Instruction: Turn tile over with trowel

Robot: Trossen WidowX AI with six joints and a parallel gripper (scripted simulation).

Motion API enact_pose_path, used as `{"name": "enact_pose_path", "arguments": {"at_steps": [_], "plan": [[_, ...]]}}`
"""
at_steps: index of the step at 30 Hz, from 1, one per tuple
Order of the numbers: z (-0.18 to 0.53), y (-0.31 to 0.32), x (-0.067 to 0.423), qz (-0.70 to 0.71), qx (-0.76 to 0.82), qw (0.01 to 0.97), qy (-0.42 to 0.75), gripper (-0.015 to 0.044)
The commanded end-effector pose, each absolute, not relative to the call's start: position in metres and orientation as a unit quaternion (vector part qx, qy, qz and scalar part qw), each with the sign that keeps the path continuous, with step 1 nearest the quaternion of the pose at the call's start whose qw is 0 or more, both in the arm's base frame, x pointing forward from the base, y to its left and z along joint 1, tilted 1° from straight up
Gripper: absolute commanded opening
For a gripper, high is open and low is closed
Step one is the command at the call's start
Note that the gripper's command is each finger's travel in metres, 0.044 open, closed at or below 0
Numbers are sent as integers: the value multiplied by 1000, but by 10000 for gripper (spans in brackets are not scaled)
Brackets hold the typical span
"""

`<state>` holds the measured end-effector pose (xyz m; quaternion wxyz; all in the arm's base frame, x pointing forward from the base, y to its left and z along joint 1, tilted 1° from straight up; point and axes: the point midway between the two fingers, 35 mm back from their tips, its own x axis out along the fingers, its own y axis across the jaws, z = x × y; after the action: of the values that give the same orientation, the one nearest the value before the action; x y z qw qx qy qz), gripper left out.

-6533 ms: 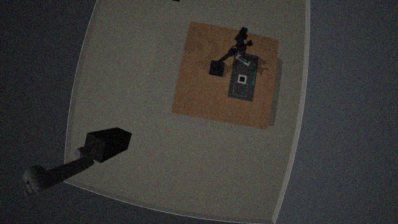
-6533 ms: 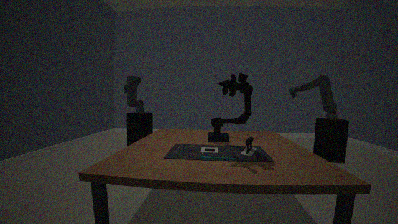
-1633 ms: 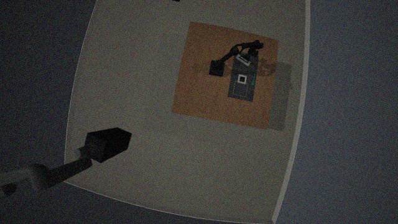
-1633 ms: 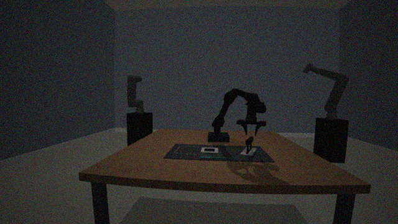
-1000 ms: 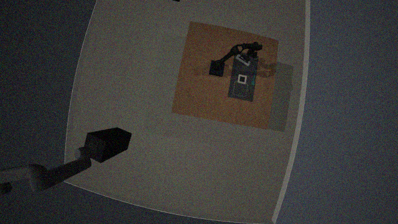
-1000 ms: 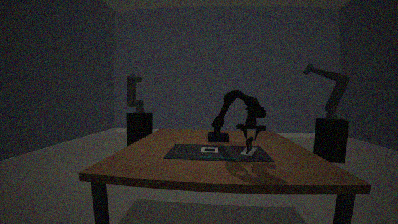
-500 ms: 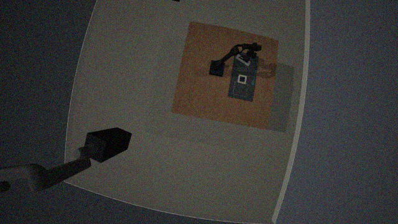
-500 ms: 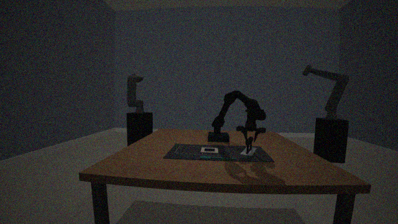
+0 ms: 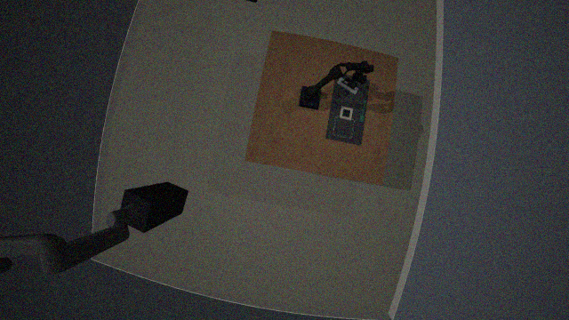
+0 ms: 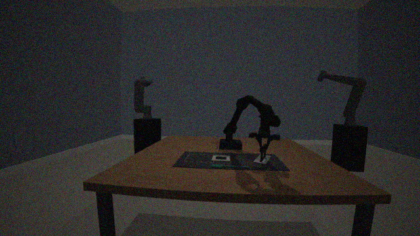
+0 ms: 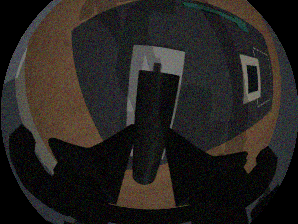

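The trowel (image 9: 348,85) (image 10: 266,159) (image 11: 172,62) has a pale flat blade lying on the dark mat (image 9: 351,100) (image 10: 197,164) (image 11: 210,100) and a thick black handle rising from it. My gripper (image 9: 354,80) (image 10: 262,151) (image 11: 150,130) is shut on the handle, with a finger against each side in the wrist view. The tile (image 9: 347,108) (image 10: 214,158) (image 11: 252,98) lies flat on the mat, its white face with a dark square up. It sits at the edge of the dashed outline (image 9: 334,128) (image 11: 262,51) and seems to overlap it slightly. The fingers hide part of the trowel.
A green strip (image 9: 363,116) (image 10: 223,166) (image 11: 220,12) runs along one long edge of the mat. The wooden table (image 9: 284,133) (image 10: 147,183) surrounds the mat. Two other arms stand on black pedestals (image 10: 147,134) (image 10: 349,147) behind the table, away from it.
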<state>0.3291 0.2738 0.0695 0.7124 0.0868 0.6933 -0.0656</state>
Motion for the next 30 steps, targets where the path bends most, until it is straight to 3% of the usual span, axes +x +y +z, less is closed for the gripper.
{"name": "enact_pose_path", "arguments": {"at_steps": [1, 7, 30], "plan": [[69, 277, 329, -63, 91, 712, 693, 130], [69, 277, 329, -56, 84, 713, 694, 130], [69, 277, 329, 181, -160, 700, 672, 130]]}}
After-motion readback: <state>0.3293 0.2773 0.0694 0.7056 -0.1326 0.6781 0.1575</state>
